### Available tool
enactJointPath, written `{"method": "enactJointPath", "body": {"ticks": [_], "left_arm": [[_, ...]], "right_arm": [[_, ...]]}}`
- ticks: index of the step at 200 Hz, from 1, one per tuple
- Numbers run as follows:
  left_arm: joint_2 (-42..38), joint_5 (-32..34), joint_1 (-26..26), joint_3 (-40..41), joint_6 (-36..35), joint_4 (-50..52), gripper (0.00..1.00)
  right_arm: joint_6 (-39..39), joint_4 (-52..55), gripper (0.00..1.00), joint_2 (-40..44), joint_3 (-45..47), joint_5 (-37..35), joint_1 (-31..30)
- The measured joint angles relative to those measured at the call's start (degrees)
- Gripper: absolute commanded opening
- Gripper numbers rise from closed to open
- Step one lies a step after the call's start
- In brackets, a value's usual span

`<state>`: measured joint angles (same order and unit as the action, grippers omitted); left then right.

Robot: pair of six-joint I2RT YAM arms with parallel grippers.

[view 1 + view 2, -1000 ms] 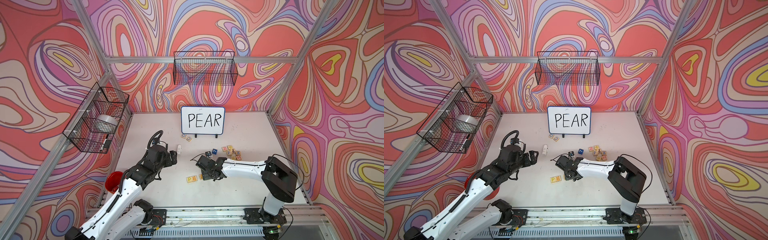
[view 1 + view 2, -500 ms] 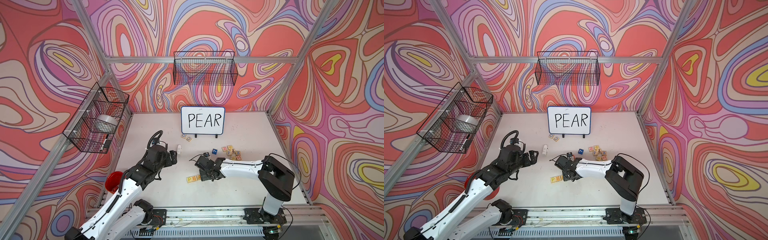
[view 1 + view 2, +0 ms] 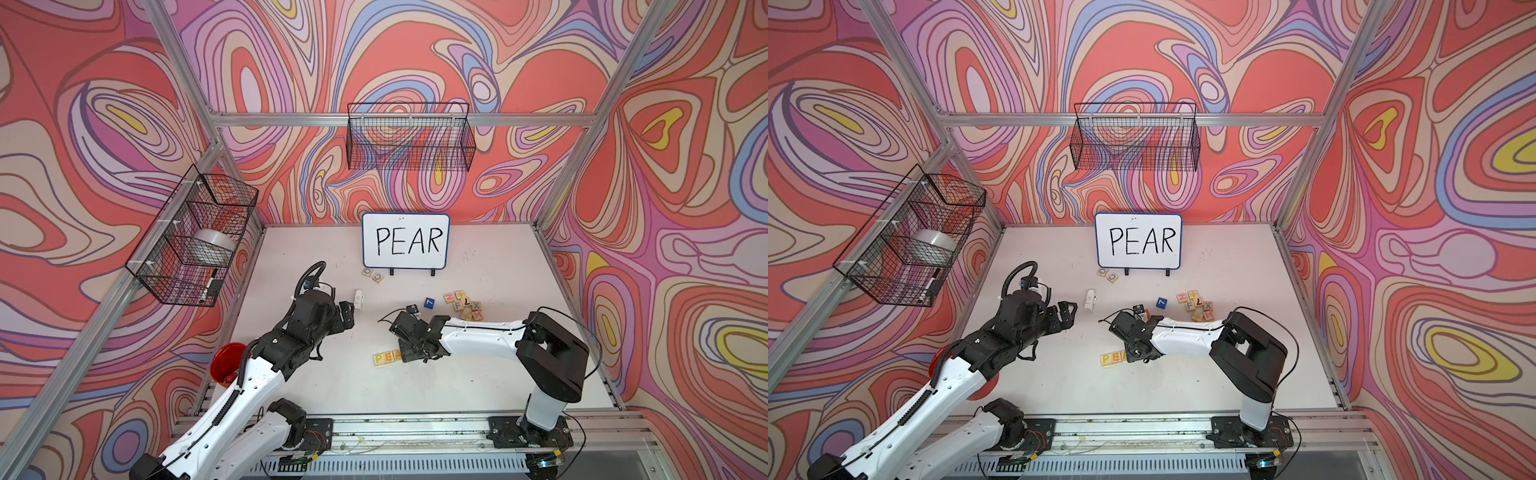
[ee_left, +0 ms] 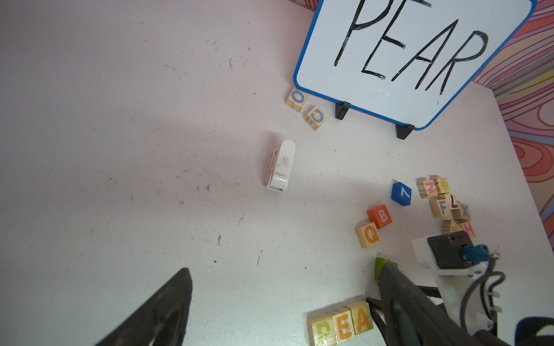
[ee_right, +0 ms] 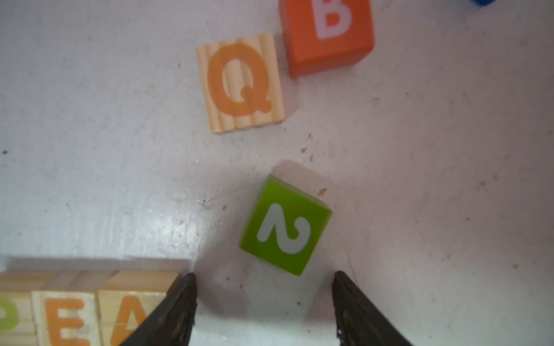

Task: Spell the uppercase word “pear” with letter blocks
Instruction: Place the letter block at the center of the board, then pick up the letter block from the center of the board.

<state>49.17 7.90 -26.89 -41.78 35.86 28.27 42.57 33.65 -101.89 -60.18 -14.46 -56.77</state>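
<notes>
Right wrist view showed P, E, A (image 5: 126, 311) lined up; the empty right pincer (image 5: 263, 305) gaped; R came next, unseen.

Letter blocks (image 4: 341, 325): pale wood, visible grain, unvarnished matt faces, letters printed flat in colour. Q block (image 5: 242, 82): the same striped bare wood. Red B block (image 5: 328, 36), green 2 block (image 5: 284, 224) and blue 7 block (image 4: 401, 194): solid paint, smooth, slight sheen. Surface (image 4: 120, 119): white, matt overall, scuffed and speckled, with a dull glare patch. Whiteboard (image 3: 405, 241): glossy white panel, blue plastic rim, black plastic feet. Wire baskets (image 3: 409, 137): thin black metal mesh. Frame rails (image 3: 332, 120): bare brushed aluminium. Right pincer (image 5: 263, 308) fingers (image 5: 168, 314): black, matt, finely textured. Arm shells (image 3: 478, 336): smooth white plastic.
</notes>
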Motion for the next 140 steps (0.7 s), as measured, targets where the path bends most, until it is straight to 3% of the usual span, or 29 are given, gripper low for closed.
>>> {"method": "enactJointPath", "body": {"ticks": [62,113,140], "left_arm": [[2.05,-0.09,0.0,-0.15,-0.66,-1.66,0.93],[9.57,-3.08,0.0,-3.26,-3.13,-4.83,0.94],[13.29,-4.5,0.0,-5.79,-4.37,-7.39,0.95]], "right_arm": [[4.33,1.64,0.74,9.62,-2.64,-10.16,1.68],[7.98,1.44,0.73,12.0,-3.21,-10.78,13.62],[8.11,1.05,0.75,12.0,-3.3,-10.03,16.68]]}}
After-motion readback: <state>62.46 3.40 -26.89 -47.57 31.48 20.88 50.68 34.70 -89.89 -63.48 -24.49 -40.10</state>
